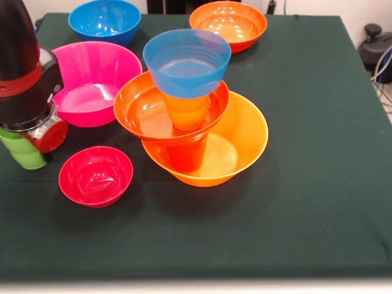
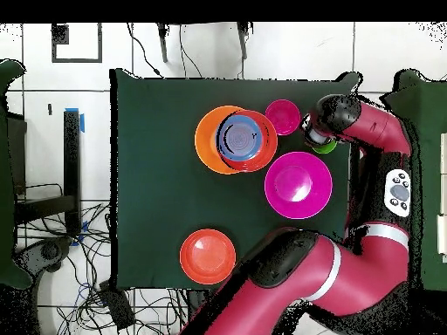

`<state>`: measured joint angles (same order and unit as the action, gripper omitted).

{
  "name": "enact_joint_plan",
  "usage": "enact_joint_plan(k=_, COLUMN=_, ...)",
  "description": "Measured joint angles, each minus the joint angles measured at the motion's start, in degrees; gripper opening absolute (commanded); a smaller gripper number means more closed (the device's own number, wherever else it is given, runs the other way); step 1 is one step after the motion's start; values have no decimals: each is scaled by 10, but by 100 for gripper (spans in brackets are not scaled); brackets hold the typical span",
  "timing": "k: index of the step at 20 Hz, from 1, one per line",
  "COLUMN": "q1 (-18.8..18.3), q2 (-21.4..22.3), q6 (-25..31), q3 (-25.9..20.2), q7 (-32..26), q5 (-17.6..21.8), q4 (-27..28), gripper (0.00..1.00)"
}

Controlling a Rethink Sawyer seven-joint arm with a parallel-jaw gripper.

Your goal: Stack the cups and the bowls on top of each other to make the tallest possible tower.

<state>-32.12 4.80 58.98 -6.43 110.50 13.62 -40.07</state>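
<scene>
The tower stands mid-table: a wide orange bowl (image 1: 245, 138) at the base, a red-orange cup (image 1: 185, 154) in it, a red-orange bowl (image 1: 142, 110) tilted on that, an orange cup (image 1: 185, 111), and a blue bowl (image 1: 187, 61) on top. It also shows in the overhead view (image 2: 209, 140). My gripper (image 1: 33, 131) is at the left edge, right over the light green cup (image 1: 24, 154), which stands on the cloth. The arm hides how the gripper meets the cup. In the overhead view the gripper (image 2: 314, 131) covers most of the green cup (image 2: 329, 147).
A pink bowl (image 1: 95, 82) sits left of the tower and a small crimson bowl (image 1: 96, 176) in front of it. A second blue bowl (image 1: 104, 21) and a red-orange bowl (image 1: 228, 24) stand at the far side. The table (image 1: 318, 153) is covered in dark green cloth.
</scene>
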Motion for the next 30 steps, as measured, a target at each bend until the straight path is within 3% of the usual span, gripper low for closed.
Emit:
enact_joint_plan(k=15, q1=0, q2=16, q6=5, q3=0, q7=0, q5=4, q4=0, gripper=0)
enact_joint_plan(k=30, q1=31, q2=64, q6=137, q3=-2, q7=-5, q5=4, q4=49, gripper=0)
